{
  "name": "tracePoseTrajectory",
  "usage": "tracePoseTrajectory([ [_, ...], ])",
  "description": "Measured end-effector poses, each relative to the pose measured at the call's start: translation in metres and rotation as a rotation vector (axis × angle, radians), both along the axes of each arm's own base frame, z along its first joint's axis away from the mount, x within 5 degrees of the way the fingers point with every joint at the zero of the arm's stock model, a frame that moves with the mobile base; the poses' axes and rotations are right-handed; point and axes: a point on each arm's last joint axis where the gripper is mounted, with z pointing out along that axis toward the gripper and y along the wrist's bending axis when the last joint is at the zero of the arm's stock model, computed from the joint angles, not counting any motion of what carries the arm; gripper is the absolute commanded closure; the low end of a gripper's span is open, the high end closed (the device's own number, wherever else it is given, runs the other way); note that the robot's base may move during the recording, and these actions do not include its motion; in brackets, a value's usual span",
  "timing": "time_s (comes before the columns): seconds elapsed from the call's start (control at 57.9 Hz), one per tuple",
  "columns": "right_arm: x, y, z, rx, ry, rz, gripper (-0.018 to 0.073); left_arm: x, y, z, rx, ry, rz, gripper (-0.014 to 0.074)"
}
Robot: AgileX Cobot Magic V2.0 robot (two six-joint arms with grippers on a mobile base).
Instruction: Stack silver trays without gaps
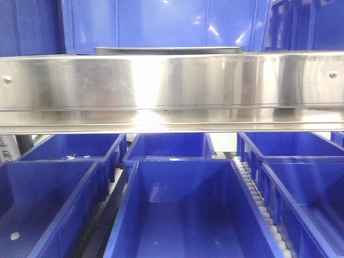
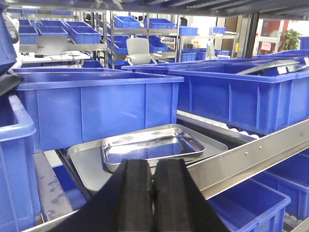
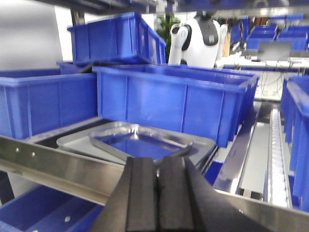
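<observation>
Behind the steel rail (image 2: 251,157), smaller silver tray (image 2: 152,145) askew inside larger tray (image 2: 87,166); both pincers (image 2: 153,193) (image 3: 158,193) clenched, empty.

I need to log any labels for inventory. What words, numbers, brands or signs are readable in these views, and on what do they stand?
None can be read.
Dark marks at the far left edge of the front view: cut off, unreadable.
Red sign in the background of the left wrist view: too blurred.
Silver trays, steel rail, blue bins: no lettering visible.

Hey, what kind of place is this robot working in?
Probably a warehouse or logistics test lab: blue plastic bins on roller racks, more bin shelving, and desks with a monitor behind.
</observation>
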Motion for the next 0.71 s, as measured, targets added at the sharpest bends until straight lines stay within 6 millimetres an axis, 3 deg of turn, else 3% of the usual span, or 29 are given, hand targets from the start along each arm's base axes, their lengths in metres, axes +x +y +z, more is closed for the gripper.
tracePoseTrajectory([
  [0.708, 0.0007, -0.0024, -0.0002, -0.038, -0.026, -0.043, 0.0629, -0.0003, 0.0005, -0.0003, 0.001, 0.002, 0.001, 0.0603],
])
